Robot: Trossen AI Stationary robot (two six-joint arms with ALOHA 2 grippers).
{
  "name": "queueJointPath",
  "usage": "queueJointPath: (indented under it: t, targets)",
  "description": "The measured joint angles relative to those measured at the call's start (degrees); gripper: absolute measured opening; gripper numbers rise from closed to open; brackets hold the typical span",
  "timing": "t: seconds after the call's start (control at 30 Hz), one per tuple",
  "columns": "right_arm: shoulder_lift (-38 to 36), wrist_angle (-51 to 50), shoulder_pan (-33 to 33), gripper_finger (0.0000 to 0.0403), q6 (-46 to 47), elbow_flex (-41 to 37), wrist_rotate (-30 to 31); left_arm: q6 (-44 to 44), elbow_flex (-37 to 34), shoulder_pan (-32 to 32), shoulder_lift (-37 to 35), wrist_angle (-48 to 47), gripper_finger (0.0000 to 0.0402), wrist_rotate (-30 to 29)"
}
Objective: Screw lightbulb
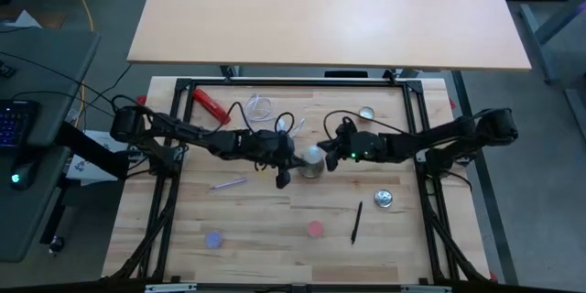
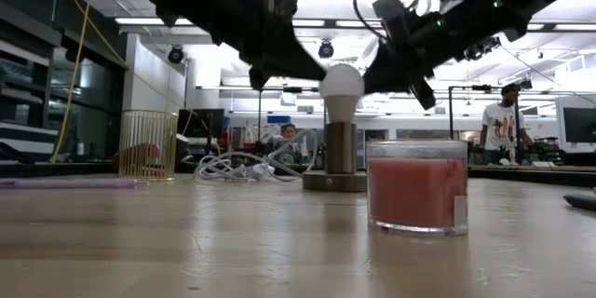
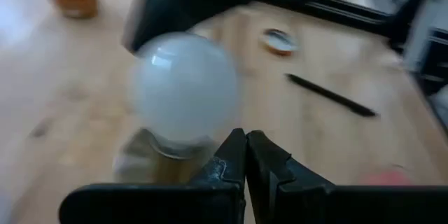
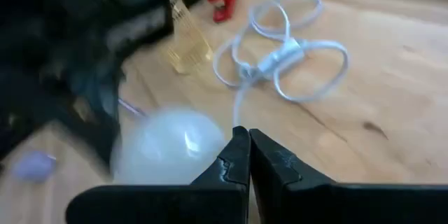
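Note:
The white frosted lightbulb (image 2: 342,87) stands upright with its base in the grey metal socket stand (image 2: 340,154) at the table's middle (image 1: 314,155). My left gripper (image 1: 286,167) is shut and sits just left of the globe, which fills only part of the left wrist view (image 3: 183,94). In the low view no gap shows between them. My right gripper (image 1: 330,157) is shut close to the globe's right side, and the bulb shows beside its fingertips (image 4: 168,147). My right gripper's shut fingertips (image 4: 238,147) stand right at the bulb's globe, slanting down from the table's right. I cannot tell whether they touch it.
A pink candle jar (image 2: 416,186) stands near the front edge (image 1: 315,229). Near the front right lie a black pen (image 1: 356,222) and a silver disc (image 1: 383,200). A white cable (image 1: 258,108), a red tool (image 1: 209,103) and a small tin (image 1: 366,113) lie toward the far side.

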Motion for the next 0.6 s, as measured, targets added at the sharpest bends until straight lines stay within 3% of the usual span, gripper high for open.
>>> queueJointPath:
  t: [0.33, 0.5, 0.6]
  targets:
    - [-2.12, 0.76, -5.56, 0.0, -4.82, 0.13, -3.0, -0.47, -0.01, -3.86, -0.83, 1.95, 0.0, -2.56]
    - [-6.67, -1.04, -9.13, 0.0, -10.06, 0.13, -3.59, 0.52, -0.03, -4.68, -5.38, 0.73, 0.0, -3.19]
    - [-10.82, -1.78, -11.36, 0.0, -12.72, 0.13, -5.92, 3.65, -0.03, -4.71, -9.76, -1.85, 0.0, -6.7]
